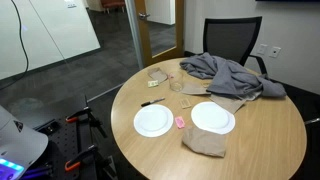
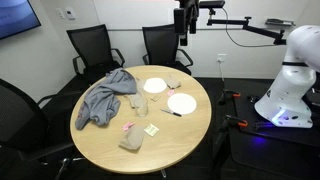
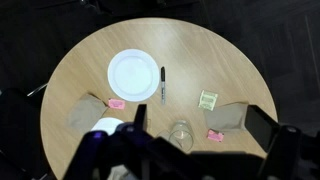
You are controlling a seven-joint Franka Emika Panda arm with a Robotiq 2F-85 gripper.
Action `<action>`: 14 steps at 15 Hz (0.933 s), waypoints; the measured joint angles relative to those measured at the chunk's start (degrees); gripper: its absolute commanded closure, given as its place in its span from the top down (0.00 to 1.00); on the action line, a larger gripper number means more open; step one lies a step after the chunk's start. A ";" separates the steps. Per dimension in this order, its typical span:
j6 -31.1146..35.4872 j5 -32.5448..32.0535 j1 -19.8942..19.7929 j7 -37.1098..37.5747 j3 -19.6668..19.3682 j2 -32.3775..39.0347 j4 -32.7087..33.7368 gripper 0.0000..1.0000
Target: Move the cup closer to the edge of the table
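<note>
The cup [image 1: 176, 85] is a small clear tumbler standing upright on the round tan table [image 1: 262, 140], between the grey cloth and the two white plates. In the wrist view the cup [image 3: 182, 133] sits far below me, between my two dark fingers. My gripper [image 3: 200, 125] is open and empty. In an exterior view it [image 2: 183, 22] hangs high above the far side of the table [image 2: 185, 135]. The gripper does not show in the other exterior view.
Two white plates [image 1: 153, 120] [image 1: 212, 117], a black pen [image 1: 152, 102], a crumpled clear wrapper [image 1: 157, 73], a grey cloth [image 1: 228, 72], tan napkins [image 1: 205, 143] and pink packets [image 1: 180, 122] lie on the table. Black office chairs [image 2: 88, 45] stand around it.
</note>
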 measured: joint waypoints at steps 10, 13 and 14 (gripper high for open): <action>0.06 -0.01 0.22 0.00 -0.25 0.07 0.00 1.00; 1.61 -0.01 0.27 0.00 -0.78 0.69 0.16 1.00; 2.47 -0.01 0.26 0.08 -1.02 1.14 0.35 1.00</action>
